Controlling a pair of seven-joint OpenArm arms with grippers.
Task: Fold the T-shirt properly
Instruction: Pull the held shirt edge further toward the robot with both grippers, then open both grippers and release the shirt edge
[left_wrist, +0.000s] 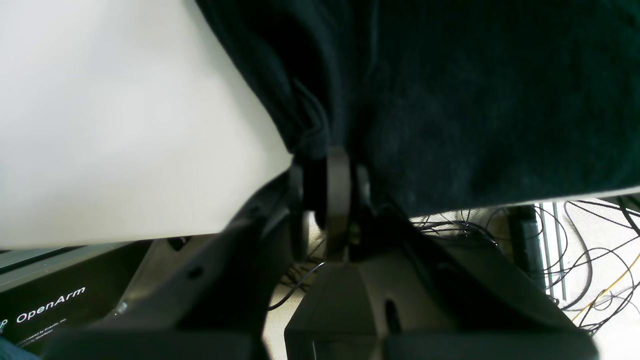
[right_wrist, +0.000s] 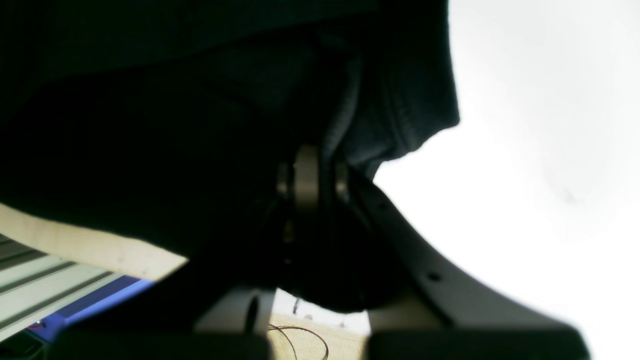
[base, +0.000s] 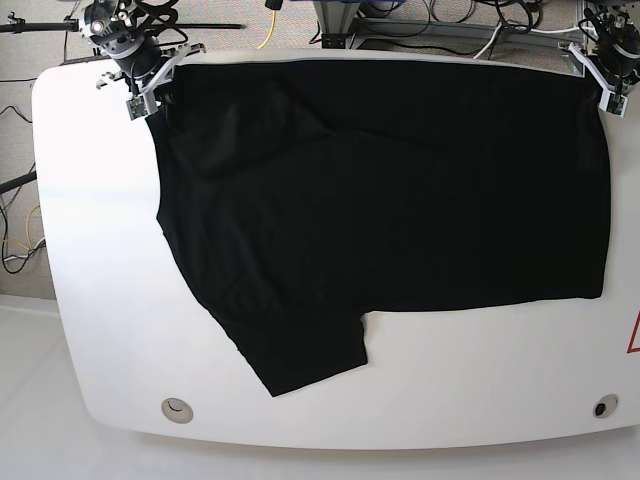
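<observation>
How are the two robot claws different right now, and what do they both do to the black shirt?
The left gripper sits at the table's far corner on the right of the base view; the right gripper sits at the far corner on its left. Beside the left gripper the T-shirt edge runs straight; beside the right gripper it bunches and slants toward a sleeve. Both are shut, each pinching a corner of the shirt at the table's far edge.

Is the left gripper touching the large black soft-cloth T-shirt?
Touching. In the left wrist view the left gripper has its jaws shut on a bunched edge of the black T-shirt; cloth sits between the fingers.
</observation>
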